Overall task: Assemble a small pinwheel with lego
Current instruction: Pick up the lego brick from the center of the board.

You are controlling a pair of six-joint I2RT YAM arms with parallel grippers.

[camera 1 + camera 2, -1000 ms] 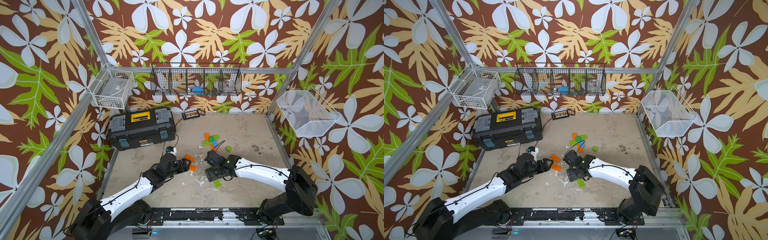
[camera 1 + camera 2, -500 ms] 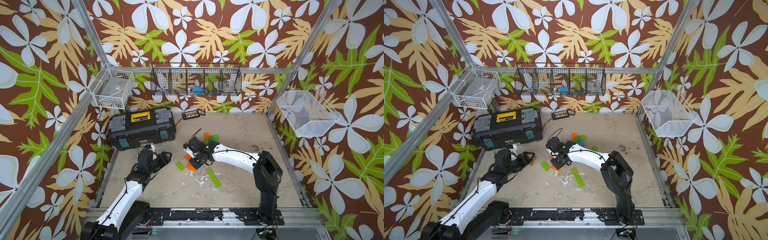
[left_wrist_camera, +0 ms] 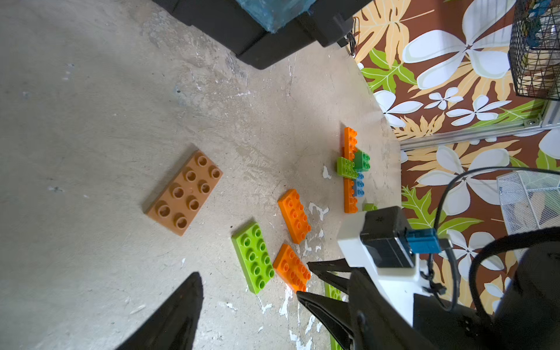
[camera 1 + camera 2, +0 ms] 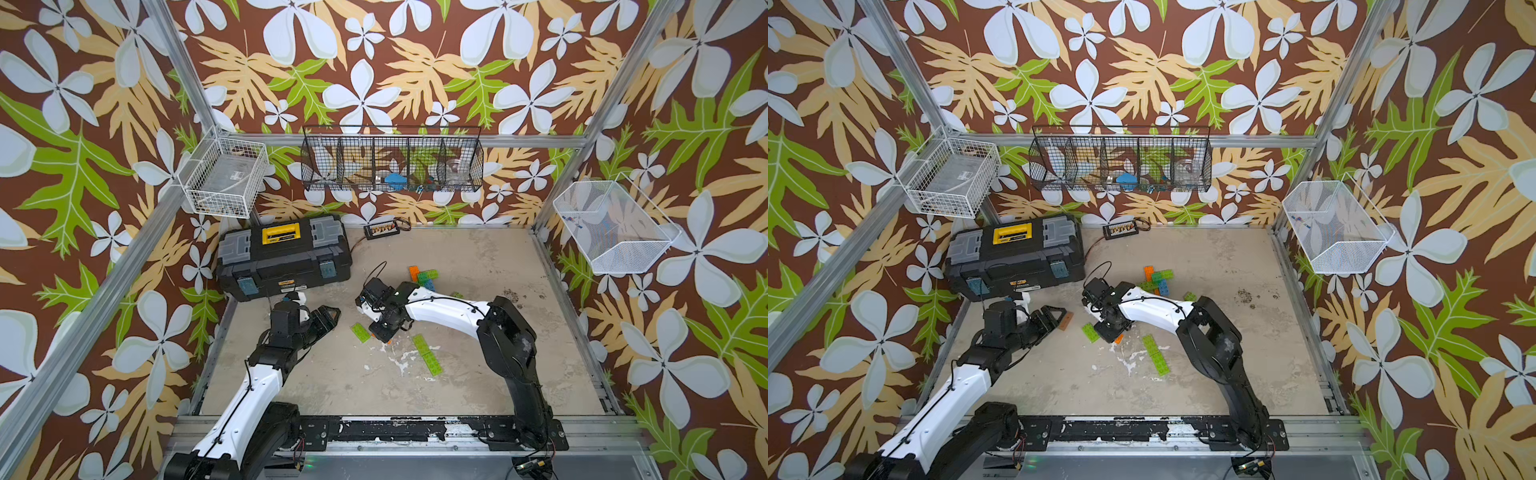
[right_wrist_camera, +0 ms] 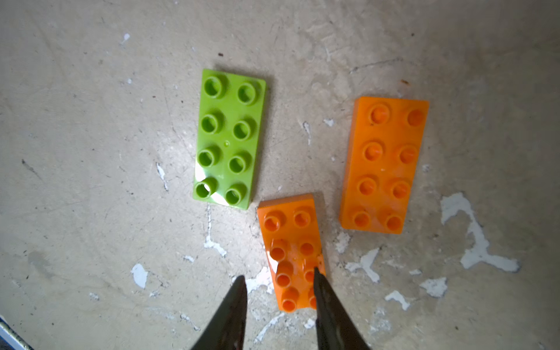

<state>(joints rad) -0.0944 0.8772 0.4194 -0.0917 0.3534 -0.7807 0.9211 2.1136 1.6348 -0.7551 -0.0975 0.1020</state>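
Where the right gripper point(image 5: 278, 274) reaches down to the tabletop point(image 4: 490, 386), we see its jaws partly open and astride the near end of an orange brick point(image 5: 288, 230). One fingertip overlaps that brick's edge, while bare table shows between the brick and the opposite fingertip, so we read no closed grip. Whether the overlapping fingertip actually touches the plastic, we cannot tell. The orange brick lies studs up, flanked by a lime brick point(image 5: 230, 139) on one side and a second orange brick point(image 5: 383, 163) on the other, all three close together on the table. We find the left gripper point(image 4: 331, 319) well above the table with jaws spread wide and nothing between them; a brown brick point(image 3: 185, 192) lies flat just ahead of it. In both top views a joined cluster point(image 4: 424, 276) of orange, green and blue bricks rests on the far side of the right arm, and two lime bricks point(image 4: 426, 360) lie end to end nearer the robot's base. A black toolbox point(image 4: 282, 257) stands at the rear on the left arm's side.
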